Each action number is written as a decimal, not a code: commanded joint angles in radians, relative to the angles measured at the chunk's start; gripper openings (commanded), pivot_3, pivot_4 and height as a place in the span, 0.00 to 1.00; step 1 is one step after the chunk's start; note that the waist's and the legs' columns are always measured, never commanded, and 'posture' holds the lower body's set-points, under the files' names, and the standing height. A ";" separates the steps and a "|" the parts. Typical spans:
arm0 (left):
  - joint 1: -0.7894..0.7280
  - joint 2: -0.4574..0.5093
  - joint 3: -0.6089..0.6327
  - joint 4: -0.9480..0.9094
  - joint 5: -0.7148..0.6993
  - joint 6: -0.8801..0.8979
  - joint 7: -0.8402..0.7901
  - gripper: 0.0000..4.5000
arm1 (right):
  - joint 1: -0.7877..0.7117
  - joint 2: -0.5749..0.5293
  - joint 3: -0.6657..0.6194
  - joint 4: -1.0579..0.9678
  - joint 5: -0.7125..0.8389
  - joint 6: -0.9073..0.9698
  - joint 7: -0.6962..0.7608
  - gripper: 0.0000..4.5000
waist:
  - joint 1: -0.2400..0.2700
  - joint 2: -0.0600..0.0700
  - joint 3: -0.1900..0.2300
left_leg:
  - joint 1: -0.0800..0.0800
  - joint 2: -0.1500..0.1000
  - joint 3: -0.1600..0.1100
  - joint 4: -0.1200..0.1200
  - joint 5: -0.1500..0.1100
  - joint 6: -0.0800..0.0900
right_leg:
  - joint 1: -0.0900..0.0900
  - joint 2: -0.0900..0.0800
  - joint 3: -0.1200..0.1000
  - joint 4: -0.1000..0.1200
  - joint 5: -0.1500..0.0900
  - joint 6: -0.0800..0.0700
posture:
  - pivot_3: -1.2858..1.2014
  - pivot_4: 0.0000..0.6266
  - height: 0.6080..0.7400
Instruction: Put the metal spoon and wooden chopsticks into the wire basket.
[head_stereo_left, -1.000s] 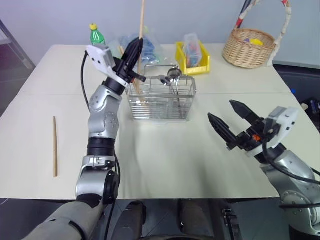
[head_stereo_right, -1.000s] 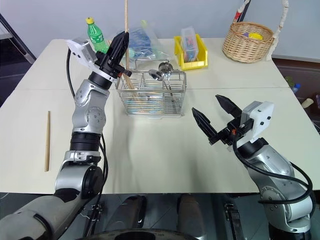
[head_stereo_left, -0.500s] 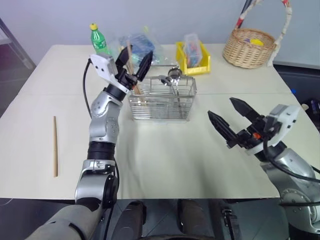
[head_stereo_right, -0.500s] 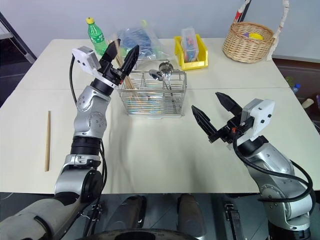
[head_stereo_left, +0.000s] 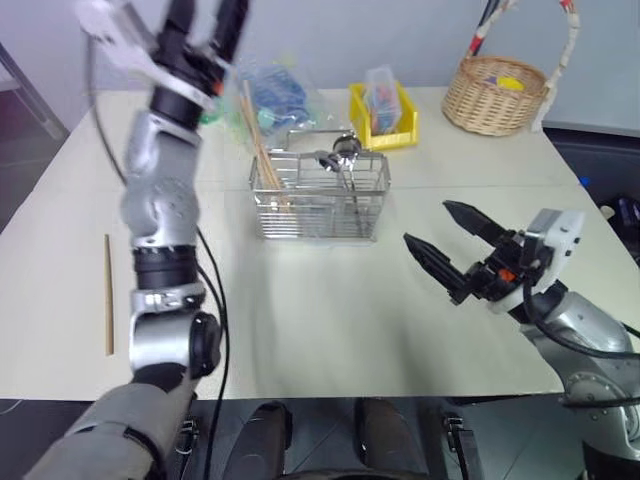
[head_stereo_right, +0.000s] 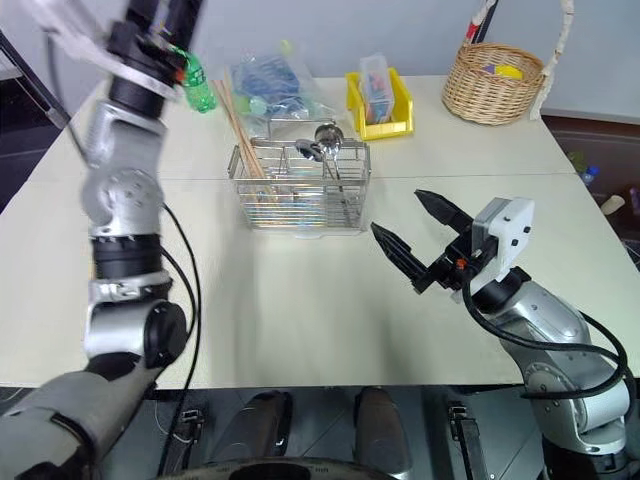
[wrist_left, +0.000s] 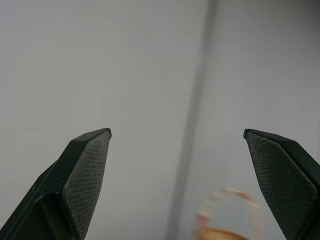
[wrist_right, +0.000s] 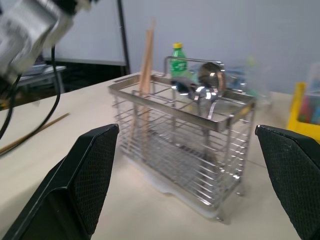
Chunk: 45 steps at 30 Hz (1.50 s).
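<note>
Standing in the middle of the table (head_stereo_left: 330, 330), the wire basket (head_stereo_left: 322, 197) holds a few wooden chopsticks (head_stereo_left: 262, 150) in its left end, where they lean back toward the far left with their tops poking well above the rim. A metal spoon (head_stereo_left: 345, 160) stands in a compartment further right, bowl up near the wire handle, with a second rounded metal piece just beside it. One more loose chopstick (head_stereo_left: 109, 294) lies flat on the table well off to my left, near the edge and apart from the basket.

My left gripper (head_stereo_left: 203, 15) is raised high above the far left part of the table, well clear of the basket, with its fingers (wrist_left: 86, 176) spread wide and nothing between them; through the wrist view I see bare wall between the pads. My right gripper (head_stereo_left: 447, 245) hangs low over the table to the right of the basket, pointing toward it, fingers also spread and empty; in that wrist view the basket sits squarely between the two pads.

Behind the basket sit a yellow bin (head_stereo_left: 385, 115), a clear bag (head_stereo_left: 275, 92) with blue contents, and a green bottle (head_stereo_right: 195, 82) partly hidden by my left arm. A wicker basket (head_stereo_left: 500, 95) with a tall hoop handle stands at the far right corner
</note>
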 joint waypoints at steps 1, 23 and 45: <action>-0.004 0.118 0.016 0.110 0.134 0.068 0.143 0.99 | -0.015 -0.040 -0.001 -0.021 0.033 0.004 0.070 1.00 | 0.001 0.000 0.000 | 0.000 0.000 0.000 0.000 0.000 0.000 | 0.000 0.000 0.000 0.000 0.000 0.000 | 0.52 0.24 1.00; 0.618 0.288 0.038 -0.465 0.398 1.116 0.416 0.99 | -0.006 -0.168 0.044 0.039 0.009 -0.016 0.390 1.00 | 0.000 -0.003 0.001 | -0.001 0.000 -0.001 -0.001 0.000 0.000 | -0.002 0.000 0.000 0.002 0.000 0.000 | 0.52 0.24 1.00; 0.799 0.227 0.148 -0.452 0.364 1.206 0.244 0.99 | -0.011 -0.163 0.012 0.046 0.017 -0.004 0.345 1.00 | 0.005 0.003 -0.002 | -0.001 0.000 0.000 -0.001 0.000 0.000 | -0.002 -0.001 0.000 0.001 0.000 -0.001 | 0.52 0.24 1.00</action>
